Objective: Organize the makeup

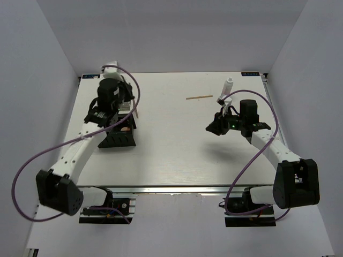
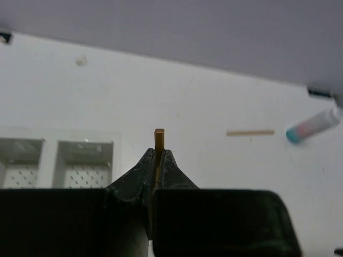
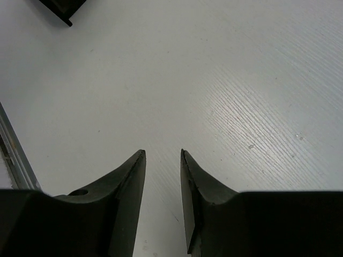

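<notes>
My left gripper point(image 1: 128, 103) is over the black organizer box point(image 1: 119, 140) at the left and is shut on a thin wooden stick point(image 2: 159, 139), whose end sticks out past the fingertips. A peach-pink disc point(image 1: 124, 128) shows inside the box. A second wooden stick point(image 1: 199, 97) lies on the table at the back and also shows in the left wrist view point(image 2: 250, 132). A small white-blue bottle point(image 1: 228, 87) lies near it, seen too in the left wrist view point(image 2: 313, 126). My right gripper point(image 1: 213, 127) is open and empty above bare table point(image 3: 162, 152). The other makeup is hidden.
Two pale perforated compartments point(image 2: 53, 160) show at the left of the left wrist view. A black corner point(image 3: 59, 10) and the table's edge rail point(image 3: 13, 155) show in the right wrist view. White walls enclose the table point(image 1: 171, 155).
</notes>
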`<act>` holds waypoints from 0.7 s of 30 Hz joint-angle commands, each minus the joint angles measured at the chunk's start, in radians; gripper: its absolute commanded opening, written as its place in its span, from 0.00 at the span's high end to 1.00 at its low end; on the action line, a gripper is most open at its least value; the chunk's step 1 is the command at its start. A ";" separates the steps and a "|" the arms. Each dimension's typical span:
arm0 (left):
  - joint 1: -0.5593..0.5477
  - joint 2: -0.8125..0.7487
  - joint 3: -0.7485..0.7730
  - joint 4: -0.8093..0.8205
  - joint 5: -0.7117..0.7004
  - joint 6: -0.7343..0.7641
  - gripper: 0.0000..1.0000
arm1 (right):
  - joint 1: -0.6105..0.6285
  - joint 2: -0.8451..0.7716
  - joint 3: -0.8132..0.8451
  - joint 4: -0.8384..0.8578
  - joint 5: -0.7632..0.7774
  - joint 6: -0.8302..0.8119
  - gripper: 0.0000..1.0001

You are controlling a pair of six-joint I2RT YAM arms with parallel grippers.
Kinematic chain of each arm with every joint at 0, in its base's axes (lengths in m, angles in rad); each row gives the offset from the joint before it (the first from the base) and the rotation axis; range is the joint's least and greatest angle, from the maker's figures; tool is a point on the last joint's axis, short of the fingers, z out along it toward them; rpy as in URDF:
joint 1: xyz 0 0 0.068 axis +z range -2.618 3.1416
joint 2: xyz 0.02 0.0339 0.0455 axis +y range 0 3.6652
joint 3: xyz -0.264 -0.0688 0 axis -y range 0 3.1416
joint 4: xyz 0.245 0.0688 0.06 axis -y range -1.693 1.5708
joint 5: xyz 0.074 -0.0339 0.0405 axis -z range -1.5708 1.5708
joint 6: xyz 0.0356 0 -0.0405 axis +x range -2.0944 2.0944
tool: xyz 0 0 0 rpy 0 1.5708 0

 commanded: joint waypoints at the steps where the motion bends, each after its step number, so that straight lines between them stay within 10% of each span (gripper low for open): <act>1: 0.023 -0.082 -0.080 0.151 -0.127 0.018 1.00 | -0.005 -0.004 -0.009 0.037 -0.032 0.021 0.62; 10: 0.063 -0.040 -0.153 0.480 -0.679 0.272 1.00 | -0.005 -0.001 -0.007 0.031 -0.047 0.022 0.62; 21: 0.181 0.169 -0.120 0.609 -0.790 0.335 1.00 | -0.005 -0.007 0.001 0.013 -0.055 0.015 0.62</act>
